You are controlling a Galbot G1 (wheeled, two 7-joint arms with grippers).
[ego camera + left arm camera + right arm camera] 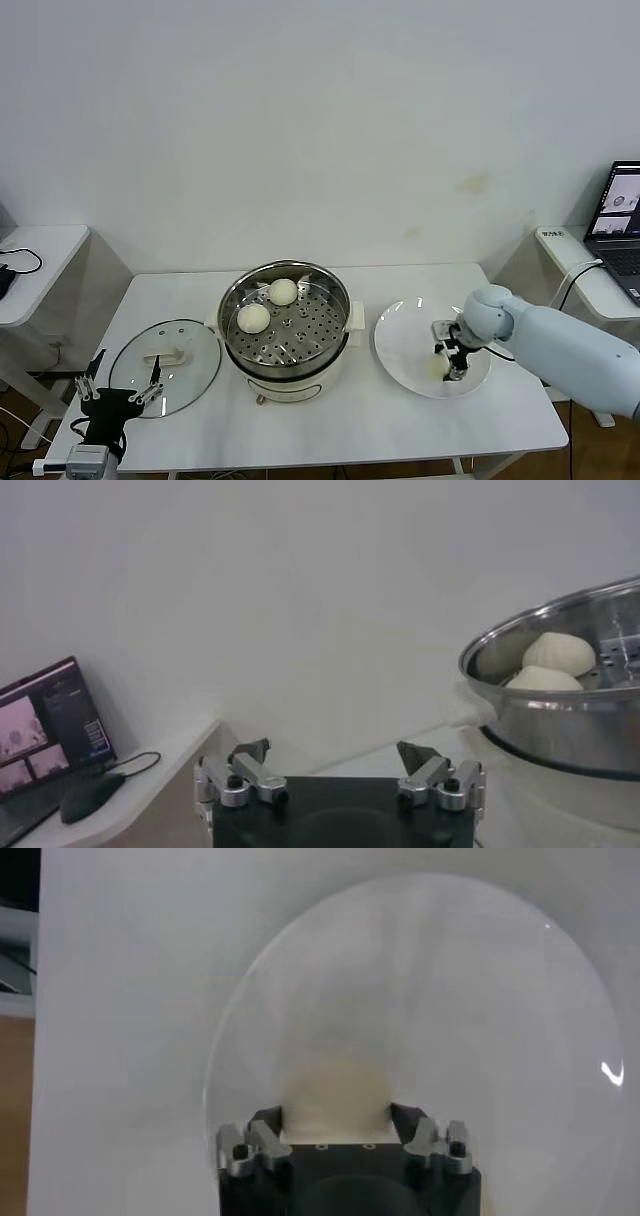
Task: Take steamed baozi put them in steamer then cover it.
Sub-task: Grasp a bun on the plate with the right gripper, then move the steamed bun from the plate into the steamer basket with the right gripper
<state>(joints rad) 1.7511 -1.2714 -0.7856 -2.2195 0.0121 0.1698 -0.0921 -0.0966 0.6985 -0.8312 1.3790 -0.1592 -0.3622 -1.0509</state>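
The steamer [285, 325] stands mid-table with two off-white baozi [253, 318] [284, 292] on its perforated tray; both also show in the left wrist view [556, 652]. My right gripper [451, 360] is low over the white plate [400, 340], its fingers closing on the sides of a third baozi [335, 1093] that rests on the plate [480, 998]. A fourth baozi is only partly in view. My left gripper [332, 758] is open and empty, parked at the table's front left corner [118, 392].
A glass lid [165, 365] with a cream handle lies flat on the table left of the steamer, just by my left gripper. A laptop [622, 225] sits on a side table at the right. A cable lies on a side table at the left.
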